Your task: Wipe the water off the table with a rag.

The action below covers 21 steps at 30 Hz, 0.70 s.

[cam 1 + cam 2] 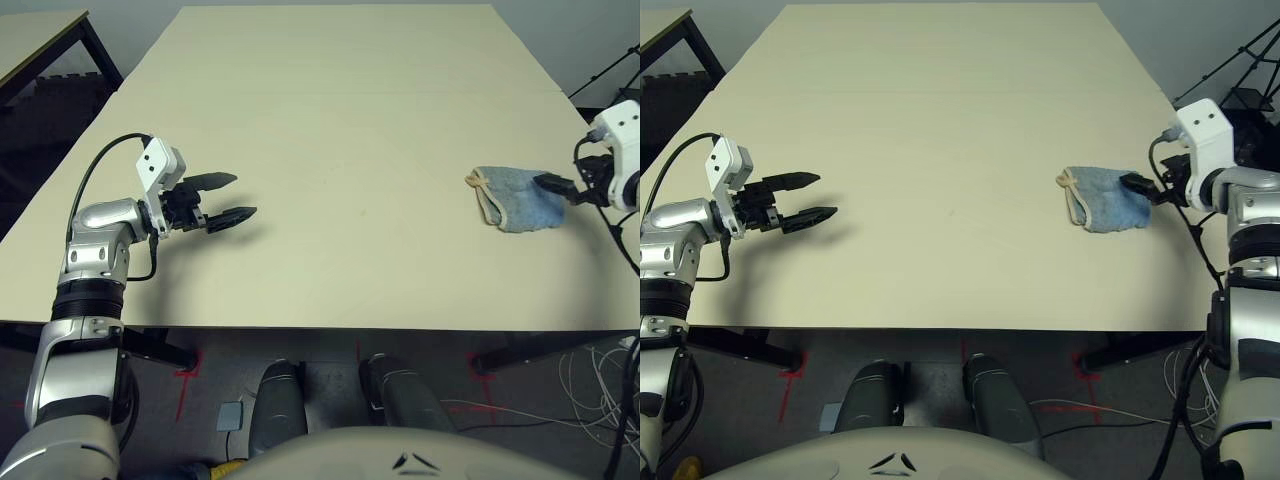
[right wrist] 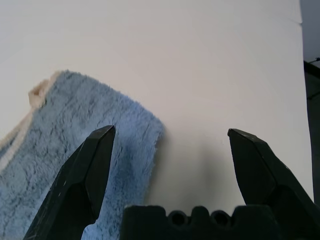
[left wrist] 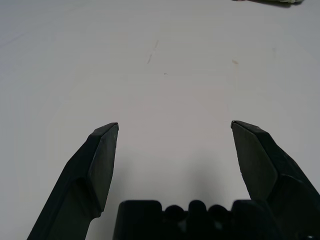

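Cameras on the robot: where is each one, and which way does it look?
Left eye: head, looking down at the table; shows both arms.
Right eye: beside it, same way; both arms too.
Left wrist: along the open left tool at tabletop.
Right wrist: along the open right tool at the rag.
Both eyes share the rag.
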{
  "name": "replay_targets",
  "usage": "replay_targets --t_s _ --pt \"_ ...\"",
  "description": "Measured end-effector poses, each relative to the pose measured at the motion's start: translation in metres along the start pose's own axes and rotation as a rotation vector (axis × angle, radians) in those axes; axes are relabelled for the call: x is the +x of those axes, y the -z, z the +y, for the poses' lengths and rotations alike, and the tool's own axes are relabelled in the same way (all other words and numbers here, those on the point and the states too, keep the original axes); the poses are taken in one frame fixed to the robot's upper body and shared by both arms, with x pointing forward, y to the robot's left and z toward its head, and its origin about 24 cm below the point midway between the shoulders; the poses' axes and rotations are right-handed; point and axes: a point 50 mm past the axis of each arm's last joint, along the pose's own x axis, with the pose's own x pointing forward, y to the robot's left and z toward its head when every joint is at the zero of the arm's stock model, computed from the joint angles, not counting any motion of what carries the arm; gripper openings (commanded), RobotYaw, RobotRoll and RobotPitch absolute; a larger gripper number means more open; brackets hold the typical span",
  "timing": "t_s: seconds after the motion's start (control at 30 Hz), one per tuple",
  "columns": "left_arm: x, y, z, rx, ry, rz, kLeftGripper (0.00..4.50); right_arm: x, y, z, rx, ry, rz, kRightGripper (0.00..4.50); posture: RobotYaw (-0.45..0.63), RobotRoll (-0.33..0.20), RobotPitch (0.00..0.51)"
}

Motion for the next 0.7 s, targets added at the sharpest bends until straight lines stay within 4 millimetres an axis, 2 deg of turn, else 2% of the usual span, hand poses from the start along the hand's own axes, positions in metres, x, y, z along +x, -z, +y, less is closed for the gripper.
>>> replay_targets --t_s 0.13,0.27,0.47,0.7 --pt "-0.006 0.000 0.016 0.021 -0.231 -0.060 4.50 0.002 -0.011 0.002 0.133 0.028 -0.251 4.48 -0.15 0.000 0.065" --pt "-0.025 -0.003 0.034 0.008 -0.508 -0.124 4.50 0.000 -0.012 0.001 0.199 0.069 -0.400 4.48 -0.13 0.000 0.076" --pt "-0.045 0.008 0.047 -0.051 -0.778 -0.130 4.50 -0.002 -0.002 0.001 0.256 0.120 -0.491 4.48 -0.11 0.000 0.089" --pt "-0.055 0.012 0.057 -0.092 -0.978 -0.134 4.50 -0.003 0.019 0.000 0.279 0.196 -0.477 4.48 -0.11 0.000 0.095"
